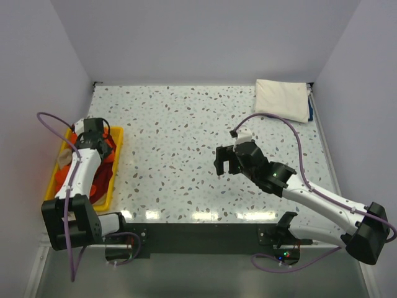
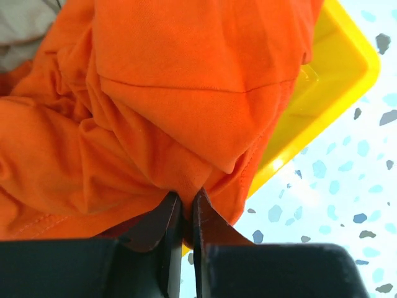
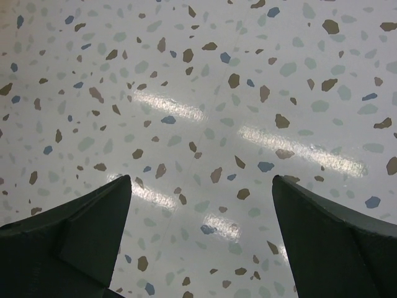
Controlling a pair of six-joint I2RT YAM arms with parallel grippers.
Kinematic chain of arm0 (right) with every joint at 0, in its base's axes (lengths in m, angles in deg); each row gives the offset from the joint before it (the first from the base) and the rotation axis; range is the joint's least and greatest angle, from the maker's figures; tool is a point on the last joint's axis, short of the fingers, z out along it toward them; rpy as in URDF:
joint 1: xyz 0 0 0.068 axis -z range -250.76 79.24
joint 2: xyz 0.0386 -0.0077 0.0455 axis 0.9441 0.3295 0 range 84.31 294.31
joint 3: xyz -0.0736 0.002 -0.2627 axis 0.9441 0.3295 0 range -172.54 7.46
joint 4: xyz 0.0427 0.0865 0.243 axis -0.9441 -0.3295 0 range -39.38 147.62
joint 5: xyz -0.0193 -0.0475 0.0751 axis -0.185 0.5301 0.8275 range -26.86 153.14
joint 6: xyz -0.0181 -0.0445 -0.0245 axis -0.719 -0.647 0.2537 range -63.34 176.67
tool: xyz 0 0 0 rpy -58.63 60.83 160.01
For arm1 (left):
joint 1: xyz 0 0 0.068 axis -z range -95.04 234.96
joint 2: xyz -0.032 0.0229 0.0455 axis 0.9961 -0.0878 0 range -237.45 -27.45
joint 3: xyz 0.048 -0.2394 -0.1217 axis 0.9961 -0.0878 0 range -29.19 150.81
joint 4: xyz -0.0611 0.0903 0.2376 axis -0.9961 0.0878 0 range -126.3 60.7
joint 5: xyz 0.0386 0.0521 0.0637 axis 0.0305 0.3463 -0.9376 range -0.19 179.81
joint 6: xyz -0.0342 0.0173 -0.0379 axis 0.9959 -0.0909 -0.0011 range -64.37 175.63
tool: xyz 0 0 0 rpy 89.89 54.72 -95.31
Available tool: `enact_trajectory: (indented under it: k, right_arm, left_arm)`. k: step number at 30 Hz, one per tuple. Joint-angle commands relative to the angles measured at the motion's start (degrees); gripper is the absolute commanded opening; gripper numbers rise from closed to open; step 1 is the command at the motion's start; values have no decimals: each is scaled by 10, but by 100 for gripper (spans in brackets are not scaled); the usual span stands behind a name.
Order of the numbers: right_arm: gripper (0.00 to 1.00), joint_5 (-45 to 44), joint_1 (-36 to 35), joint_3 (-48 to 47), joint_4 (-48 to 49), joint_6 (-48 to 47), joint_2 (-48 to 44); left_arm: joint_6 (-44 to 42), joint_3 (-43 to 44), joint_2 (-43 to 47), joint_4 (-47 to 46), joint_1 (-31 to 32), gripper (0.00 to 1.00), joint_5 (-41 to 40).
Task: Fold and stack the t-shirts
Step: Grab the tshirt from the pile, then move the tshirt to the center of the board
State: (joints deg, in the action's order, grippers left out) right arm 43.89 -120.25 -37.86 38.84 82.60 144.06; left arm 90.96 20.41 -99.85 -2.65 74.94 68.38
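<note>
Left wrist view: the orange shirt lies crumpled in the yellow tray at the table's left edge. The left gripper has its fingers pinched on a fold of it. A cream shirt lies folded in the far right corner. The right gripper hangs wide apart over the table, right of centre.

The left arm and right arm are built alike, with white tubular links between chunky black joint housings and a thin purple cable looping along each. The left gripper has narrow, flat matte-black fingers. The right gripper has broad dark wedges tapering to points.
</note>
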Motion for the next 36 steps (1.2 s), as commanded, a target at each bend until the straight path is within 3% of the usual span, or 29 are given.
enact_trajectory:
  k: [1,3,11,14,17,18,22,31,36]
  right_arm:
    - [99,14,-1,-2,21,-6,3]
    - [99,20,-1,-5,23,-8,2]
    - [99,46,-2,-15,26,-11,8]
    - [99,59,-1,-17,36,-13,10]
    - [99,71,-1,-27,40,-13,12]
    - [99,76,-1,-31,40,-14,12]
    - [99,90,-1,-52,41,-28,13]
    - [99,83,-1,-64,53,-24,-5]
    - [99,73,-1,-61,54,-19,-20]
  left_arm:
    - [-25,39,50,-6,-4,8,1]
    - [-33,51,72,6,-4,0,3]
    - [-71,162,154,28,-4,0,36]
    - [-83,229,155,28,-4,0,99]
    - [-96,294,144,-1,1,0,225]
    - [-96,305,142,-29,2,0,293]
    - [-51,368,134,-124,14,0,421]
    - [45,540,39,-278,148,0,535]
    - [52,545,10,-307,213,0,519]
